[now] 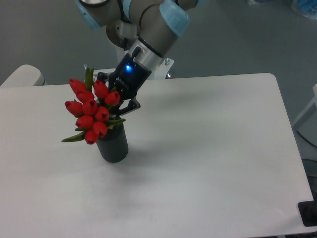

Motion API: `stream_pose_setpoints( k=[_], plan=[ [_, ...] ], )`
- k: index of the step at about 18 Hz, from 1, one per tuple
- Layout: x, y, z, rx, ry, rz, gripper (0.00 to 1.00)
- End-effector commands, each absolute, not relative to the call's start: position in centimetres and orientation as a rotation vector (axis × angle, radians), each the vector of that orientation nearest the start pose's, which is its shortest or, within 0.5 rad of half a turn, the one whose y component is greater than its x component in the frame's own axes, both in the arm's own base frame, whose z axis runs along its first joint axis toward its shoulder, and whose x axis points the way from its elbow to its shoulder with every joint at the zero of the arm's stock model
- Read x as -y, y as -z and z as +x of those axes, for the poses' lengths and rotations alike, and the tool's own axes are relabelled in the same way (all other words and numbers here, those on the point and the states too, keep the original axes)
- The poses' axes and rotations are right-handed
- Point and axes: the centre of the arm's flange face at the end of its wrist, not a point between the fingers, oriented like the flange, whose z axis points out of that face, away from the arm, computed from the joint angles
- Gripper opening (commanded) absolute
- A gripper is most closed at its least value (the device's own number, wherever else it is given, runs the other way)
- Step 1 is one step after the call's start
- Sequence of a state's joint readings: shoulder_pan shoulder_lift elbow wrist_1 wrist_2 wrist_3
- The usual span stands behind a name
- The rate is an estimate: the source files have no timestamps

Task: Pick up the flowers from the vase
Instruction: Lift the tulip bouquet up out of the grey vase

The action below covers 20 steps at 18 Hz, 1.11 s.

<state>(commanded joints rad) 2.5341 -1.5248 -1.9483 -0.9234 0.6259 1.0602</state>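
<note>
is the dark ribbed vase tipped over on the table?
No, the dark grey ribbed cylindrical vase stands upright on the white table, with the bunch of red tulip buds above its rim.

Layout taken relative to the vase (113,146).

The vase is stood upright on the table (208,163), towards its left half. The flowers (89,114) are positioned above the vase rim, tilted up and to the left of it. The gripper (119,101) is located behind and above the vase, just right of the flowers, touching the bunch.
</note>
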Motion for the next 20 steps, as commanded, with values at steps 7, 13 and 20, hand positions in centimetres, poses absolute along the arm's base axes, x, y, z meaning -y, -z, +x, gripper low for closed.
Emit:
stream_pose_setpoints(
  k=[7,13,20],
  plan=[
    [-43.8,-46.6,-25.5,-0.212,0.297,-2.143,0.35],
    [-43.4,-48.8,-24.8,-0.202,0.277,-2.132,0.34],
    [-43.3,-50.3,-26.0,-0.201,0.239,-2.119,0.34]
  ],
)
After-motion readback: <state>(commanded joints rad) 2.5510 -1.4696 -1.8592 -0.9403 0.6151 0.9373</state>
